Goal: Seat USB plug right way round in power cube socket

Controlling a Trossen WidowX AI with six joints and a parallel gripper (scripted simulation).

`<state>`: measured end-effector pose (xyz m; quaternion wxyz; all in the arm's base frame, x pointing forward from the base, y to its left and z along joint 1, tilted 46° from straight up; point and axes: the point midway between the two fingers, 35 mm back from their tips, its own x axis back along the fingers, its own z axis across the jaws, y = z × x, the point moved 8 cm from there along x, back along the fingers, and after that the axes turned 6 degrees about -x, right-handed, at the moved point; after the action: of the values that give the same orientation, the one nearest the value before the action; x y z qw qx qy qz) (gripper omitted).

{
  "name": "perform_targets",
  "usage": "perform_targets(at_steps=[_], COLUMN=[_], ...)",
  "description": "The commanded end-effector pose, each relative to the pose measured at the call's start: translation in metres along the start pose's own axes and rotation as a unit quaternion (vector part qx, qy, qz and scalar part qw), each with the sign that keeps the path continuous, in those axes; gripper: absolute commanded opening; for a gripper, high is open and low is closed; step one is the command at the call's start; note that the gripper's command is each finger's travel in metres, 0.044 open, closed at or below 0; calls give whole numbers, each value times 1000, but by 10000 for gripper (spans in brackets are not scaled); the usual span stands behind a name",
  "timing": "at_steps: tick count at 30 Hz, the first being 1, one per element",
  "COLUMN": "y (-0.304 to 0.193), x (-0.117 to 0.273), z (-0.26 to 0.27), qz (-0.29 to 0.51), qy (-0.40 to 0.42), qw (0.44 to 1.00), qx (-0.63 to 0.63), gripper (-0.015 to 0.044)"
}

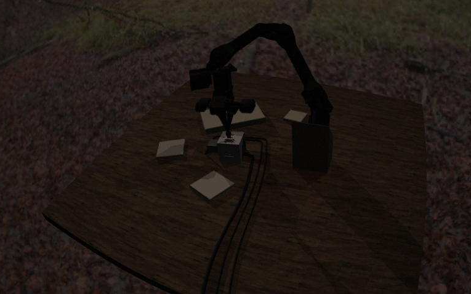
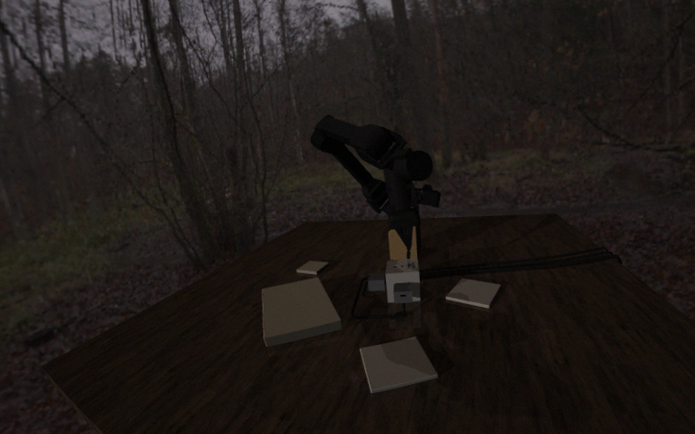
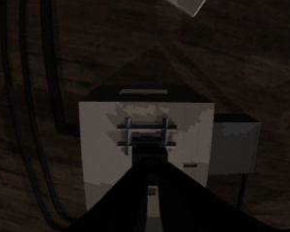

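Note:
The pale power cube [image 1: 230,154] [image 2: 391,288] [image 3: 100,146] stands on the table. On its top, raised crossing grey bars [image 3: 147,127] frame the socket area. My gripper [image 1: 228,133] [image 2: 408,251] [image 3: 152,172] points down over the cube top and is shut on the small dark USB plug [image 3: 149,153]. The plug sits low at the near side of the bars in the wrist view and overlaps the nearer bar. The fingers and the dark light hide the plug's tip, its way round and the socket opening. I cannot tell whether it is in the socket.
A grey plug block [image 2: 375,281] [image 3: 233,148] sticks out of one cube side, another [image 2: 402,294] out of an adjacent side. Black cables [image 1: 246,189] [image 3: 26,97] run beside the cube. Around lie a thick slab [image 1: 235,120] [image 2: 299,312] and several thin tiles; an upright panel [image 1: 309,147] stands right.

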<state>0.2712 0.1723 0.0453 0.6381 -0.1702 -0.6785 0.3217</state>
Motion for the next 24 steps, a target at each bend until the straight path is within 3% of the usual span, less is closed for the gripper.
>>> perform_targets(at_steps=[1, 24], y=[0, 0], x=[0, -3], z=[0, 0], qz=[-5, -10], qy=[1, 1], qw=[1000, 1000], qx=[1, 0], gripper=[0, 0])
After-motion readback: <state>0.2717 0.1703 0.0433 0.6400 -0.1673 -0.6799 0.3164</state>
